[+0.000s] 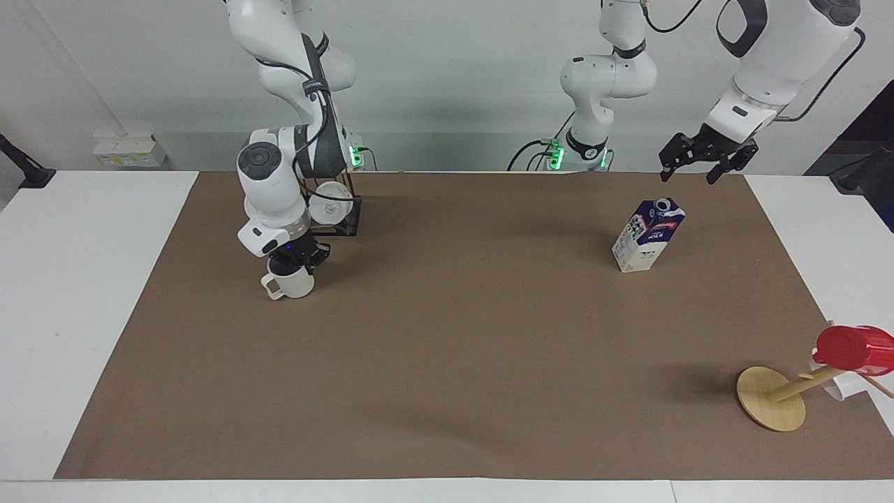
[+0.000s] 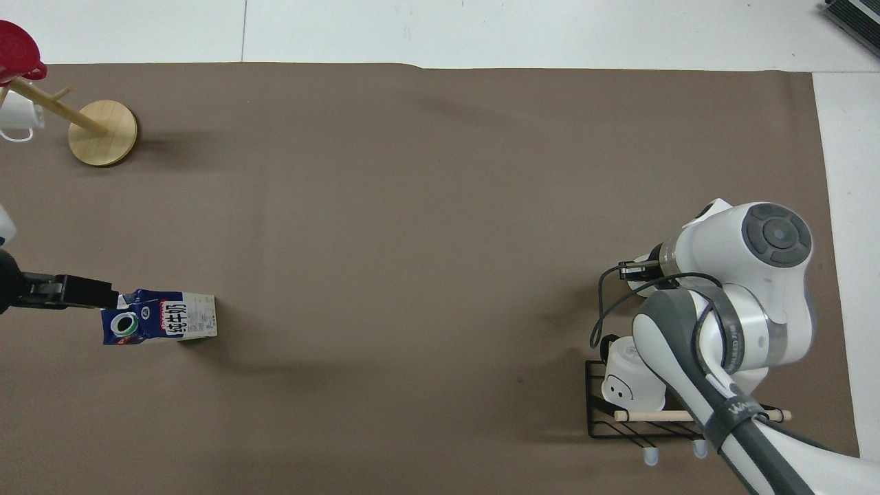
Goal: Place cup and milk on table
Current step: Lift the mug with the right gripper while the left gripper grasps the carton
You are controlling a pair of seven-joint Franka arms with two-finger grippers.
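A: Right gripper (image 1: 299,257)?
B: It sat down on the cup (image 1: 293,283), fingers closed on the cup's rim. The cup stood upright on the brown mat of the table (image 1: 447,363), handle toward the right arm's end, a bit farther from the robots than the black wire rack (image 1: 343,218).
A: What was in the rack?
B: A white mug (image 1: 325,203) with a face logo, lying on its side.
A: Left gripper (image 1: 700,162)?
B: It hung in the air with its jaws spread wide, holding nothing, above the mat's edge by the milk (image 1: 648,234). From overhead, its tip (image 2: 82,294) overlapped the carton top; contact could not be told from that.
A: And the milk?
B: It stood upright on the mat toward the left arm's end, cap up.
A: Anything else?
B: A wooden mug tree (image 1: 775,402) at the mat's corner farthest from the robots, with a red cup (image 1: 852,348) and another white mug (image 2: 17,118) hanging on it
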